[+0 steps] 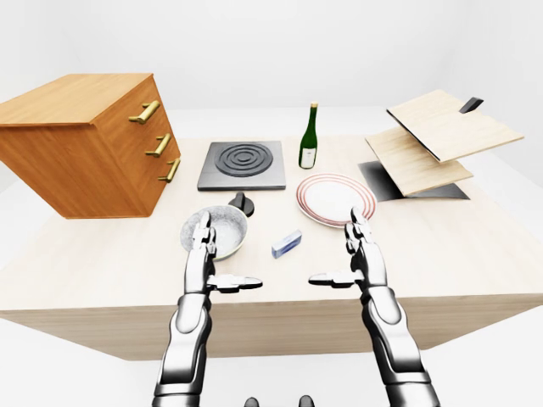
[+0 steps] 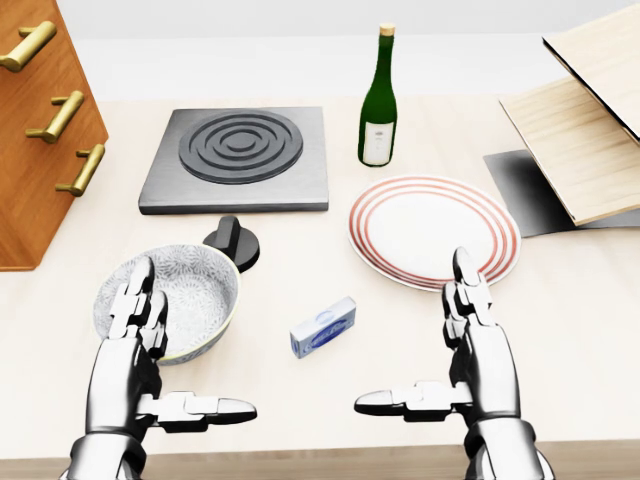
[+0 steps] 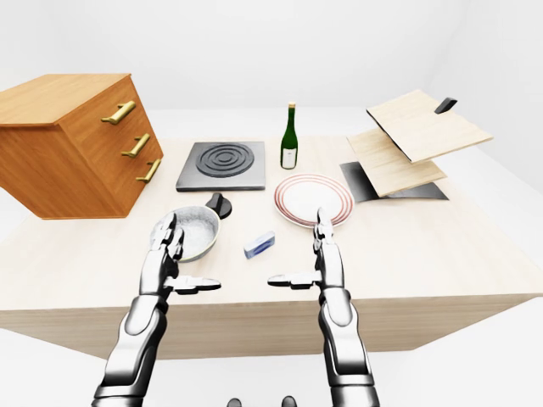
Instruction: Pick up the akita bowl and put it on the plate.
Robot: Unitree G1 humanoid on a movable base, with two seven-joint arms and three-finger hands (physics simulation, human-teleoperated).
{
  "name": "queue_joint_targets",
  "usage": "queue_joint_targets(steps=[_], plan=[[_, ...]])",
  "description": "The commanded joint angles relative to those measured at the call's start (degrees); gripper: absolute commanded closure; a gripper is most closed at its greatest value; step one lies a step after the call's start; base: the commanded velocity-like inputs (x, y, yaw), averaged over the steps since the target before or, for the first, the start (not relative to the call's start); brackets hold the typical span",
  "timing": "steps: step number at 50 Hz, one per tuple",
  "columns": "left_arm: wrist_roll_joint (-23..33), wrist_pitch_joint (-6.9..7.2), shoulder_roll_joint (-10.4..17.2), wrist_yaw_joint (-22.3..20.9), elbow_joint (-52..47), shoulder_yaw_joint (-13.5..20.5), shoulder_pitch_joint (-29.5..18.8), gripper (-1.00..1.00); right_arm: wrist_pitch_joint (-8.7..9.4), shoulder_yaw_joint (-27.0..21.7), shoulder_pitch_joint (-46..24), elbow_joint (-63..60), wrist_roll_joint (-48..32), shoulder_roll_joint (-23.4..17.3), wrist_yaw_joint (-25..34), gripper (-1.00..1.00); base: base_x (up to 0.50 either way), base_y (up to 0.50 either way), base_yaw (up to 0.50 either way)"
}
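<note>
Light-wood tabletop w/ bowl, plate; white walls

No legible text is showing in any view. The green wine bottle is carrying a pale label on its lower body, but whatever is printed there is rendering too small and blurred to read. The small blue-and-white box lying on the counter is showing faint markings on its top face. These are not resolving into letters, numbers or a brand either.
</note>
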Motion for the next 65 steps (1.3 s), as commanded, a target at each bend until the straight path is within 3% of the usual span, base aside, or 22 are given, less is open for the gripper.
queue_joint_targets(steps=[1, 6, 7, 8, 9, 10, 11, 12, 14, 15, 17, 20, 27, 32, 50, 58, 64, 65], plan=[[-0.82, -0.44, 0.74, -1.42, 0.43, 1.59, -0.08, -1.00, -0.20, -2.25, -1.14, 1.31, 0.56, -1.27, 0.63, -1.00, 0.00, 0.00, 0.00], [-0.86, -0.89, 0.78, -1.57, 1.13, 1.56, -0.30, -1.00, 0.37, -2.30, -1.26, 1.21, 0.83, -1.36, 1.13, -1.00, 0.00, 0.00, 0.00], [-0.97, -0.27, 0.89, -1.51, 0.47, 1.75, -0.44, -1.00, 0.73, -2.29, -1.41, 0.40, 0.66, -1.41, 1.04, -1.00, 0.00, 0.00, 0.00], [-0.97, 1.70, 1.11, -1.54, -2.32, 1.79, -0.47, -1.00, 2.33, -2.46, -1.70, -2.51, 0.67, -1.54, 0.80, -1.00, 0.00, 0.00, 0.00], [3.18, 5.20, 2.47, 0.21, -13.14, 1.62, -0.21, -1.00, 4.63, -3.62, -2.64, -14.87, 4.10, -1.71, 0.95, -1.00, 0.00, 0.00, 0.00], [3.73, 5.20, 2.24, -0.02, -13.86, 1.82, -0.22, -1.00, 4.63, -3.73, -2.73, -15.64, 4.32, -1.73, 0.92, -1.00, 0.00, 0.00, 0.00], [0.21, 5.20, 3.11, -0.47, -37.02, 5.30, -4.09, -1.00, 4.63, -5.51, -6.31, -31.61, 7.31, -3.30, 0.47, -1.00, 0.00, 0.00, 0.00], [-4.24, 5.20, 4.26, -0.40, -49.18, 9.10, -9.69, -1.00, 4.63, -7.21, -10.18, -39.49, 8.69, -4.86, -0.42, -1.00, 0.00, 0.00, 0.00], [-5.64, 5.20, 7.84, 0.45, -57.09, 11.56, -15.38, -1.00, 4.63, -8.85, -15.56, -45.70, 8.80, -7.21, -1.84, -1.00, 0.00, 0.00, 0.00], [-3.49, 5.20, 8.46, 1.22, -56.12, 10.46, -14.62, -1.00, 4.63, -8.57, -15.88, -47.42, 8.67, -7.78, -1.38, -1.00, 0.00, 0.00, 0.00], [-3.84, 5.20, 6.24, 0.85, -52.79, 9.94, -11.66, -1.00, 4.63, -8.64, -15.55, -47.56, 8.51, -7.06, -1.80, -1.00, 0.00, 0.00, 0.00], [-3.28, 5.20, 5.05, 1.05, -50.22, 9.50, -8.78, -1.00, 4.63, -7.13, -13.30, -46.21, 7.32, -6.44, -1.08, -1.00, 0.00, 0.00, 0.00], [-3.30, 5.20, 5.14, 0.90, -48.83, 9.76, -8.49, -1.00, 4.63, -6.16, -11.03, -46.36, 4.67, -5.24, 0.39, -1.00, 0.00, 0.00, 0.00], [-3.63, 5.20, 5.02, 1.05, -48.90, 10.04, -8.47, -1.00, 4.63, -7.56, -8.78, -47.12, 8.07, -3.86, 1.27, -1.00, 0.05, 0.01, 0.00], [-4.27, 5.20, 5.04, 1.03, -50.84, 10.77, -7.28, -1.00, 4.63, -6.54, -7.79, -45.77, 9.63, -4.39, 1.16, -1.00, 0.49, 0.11, 0.00], [-4.75, 5.20, 5.02, 0.99, -52.20, 11.52, -6.51, -1.00, 4.63, 2.03, -5.85, -40.98, -3.35, -3.88, 7.65, -1.00, 0.13, 0.02, 0.00], [-5.22, 5.20, 5.05, 1.34, -53.65, 12.08, -6.45, -1.00, 4.63, 10.33, -10.04, -37.74, -17.76, -3.62, 16.97, -1.00, 0.00, 0.00, 0.00], [-5.09, 5.20, 5.10, 1.49, -54.06, 11.96, -6.55, -1.00, 4.63, 12.02, -11.57, -38.44, -18.01, -3.08, 21.94, -1.00, 0.00, 0.00, 0.00]])
